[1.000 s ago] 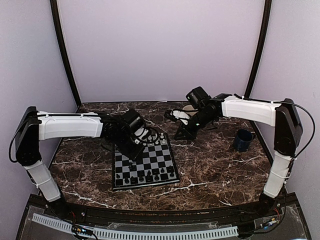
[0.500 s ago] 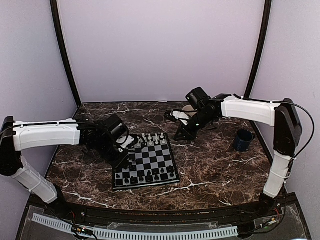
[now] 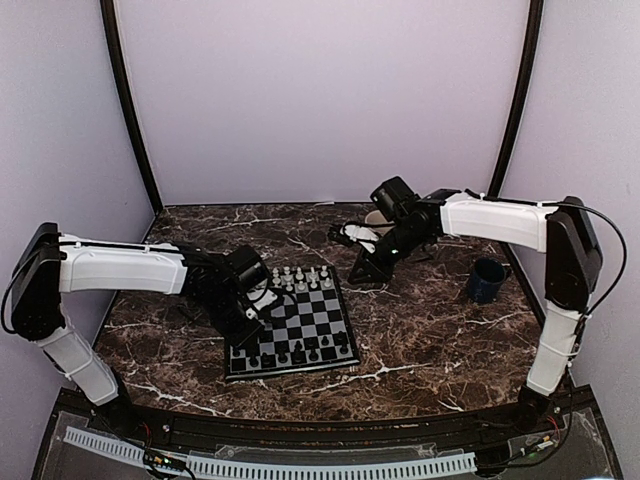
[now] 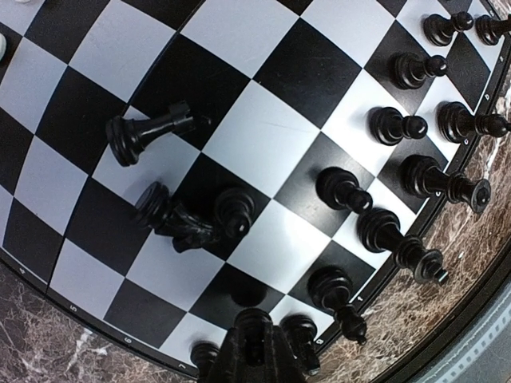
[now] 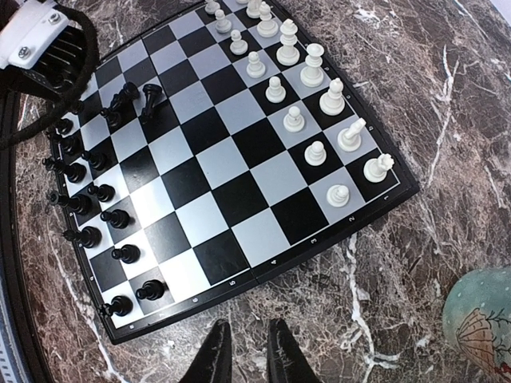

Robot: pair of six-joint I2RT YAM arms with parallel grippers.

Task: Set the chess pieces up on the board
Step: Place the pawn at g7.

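Closed left fingers (image 4: 252, 355) over board (image 4: 263, 136) by toppled black pieces (image 4: 148, 134); right fingers (image 5: 270, 355) slightly apart, empty, above bench (image 5: 415, 263) near board edge.

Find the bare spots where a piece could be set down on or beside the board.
Free: the board's middle squares, between the white pawns and black pawns; the marble tabletop between board and blue mug. Crowded: both back edges, and the stray black pieces near the black side, some toppled.

My left gripper (image 3: 262, 308) hides the far-left corner of the small black-and-grey checked chessboard (image 3: 310, 322) from above, and its tiny black and cream chess pieces (image 3: 300, 354) are too small to identify there.
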